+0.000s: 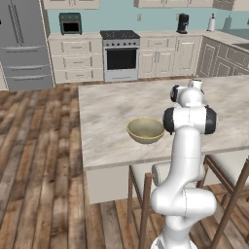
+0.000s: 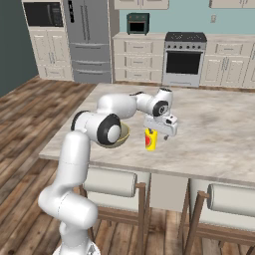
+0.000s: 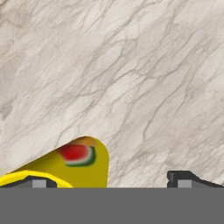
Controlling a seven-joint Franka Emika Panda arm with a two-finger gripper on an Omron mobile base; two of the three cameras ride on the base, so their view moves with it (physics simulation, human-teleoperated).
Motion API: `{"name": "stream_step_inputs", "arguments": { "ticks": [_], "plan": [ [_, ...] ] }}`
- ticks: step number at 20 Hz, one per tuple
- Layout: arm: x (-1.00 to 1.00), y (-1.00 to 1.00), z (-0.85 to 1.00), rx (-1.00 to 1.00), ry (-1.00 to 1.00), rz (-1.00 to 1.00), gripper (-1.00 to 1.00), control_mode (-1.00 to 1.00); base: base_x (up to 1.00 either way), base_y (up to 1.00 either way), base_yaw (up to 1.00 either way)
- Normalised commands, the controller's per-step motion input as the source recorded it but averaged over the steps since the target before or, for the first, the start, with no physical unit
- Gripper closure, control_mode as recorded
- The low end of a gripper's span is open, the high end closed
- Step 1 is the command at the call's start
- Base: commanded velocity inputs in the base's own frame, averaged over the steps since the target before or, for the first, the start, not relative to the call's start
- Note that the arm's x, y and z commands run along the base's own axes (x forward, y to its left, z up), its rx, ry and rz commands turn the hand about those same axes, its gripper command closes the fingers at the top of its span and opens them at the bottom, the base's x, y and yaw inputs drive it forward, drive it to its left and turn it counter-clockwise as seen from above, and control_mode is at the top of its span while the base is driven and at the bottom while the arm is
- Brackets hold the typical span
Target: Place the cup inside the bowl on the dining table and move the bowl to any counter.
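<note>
The small yellow cup with a red patch stands on the dining table, just right of the bowl. In the hand view the cup sits at the lower left, with the left fingertip inside its mouth and only its near wall in the wide gap. My gripper hangs low over the cup, open, its jaws apart and holding nothing; it appears again as the gripper in the hand view. The olive-tan bowl rests near the table's front edge. In the right base view the bowl is mostly hidden behind my elbow.
Wooden stools are tucked under the table's near edge. The counter runs along the teal wall with a stove, a coffee machine and a toaster oven. A fridge stands at the far left.
</note>
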Motion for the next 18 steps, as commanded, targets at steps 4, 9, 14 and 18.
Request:
{"name": "stream_step_inputs", "arguments": {
  "ticks": [4, 9, 14, 18],
  "plan": [
    [0.0, 0.0, 0.0, 0.0, 0.0, 0.0, -1.0, -1.0, 0.0, 0.0, 0.0],
    [0.0, 0.0, 0.0, 0.0, 0.0, 0.0, 1.0, -1.0, 0.0, 0.0, 0.0],
    [0.0, 0.0, 0.0, 0.0, 0.0, 0.0, 1.0, -1.0, 0.0, 0.0, 0.0],
    [0.0, 0.0, 0.0, 0.0, 0.0, 0.0, 1.0, -1.0, 0.0, 0.0, 0.0]
  ]
}}
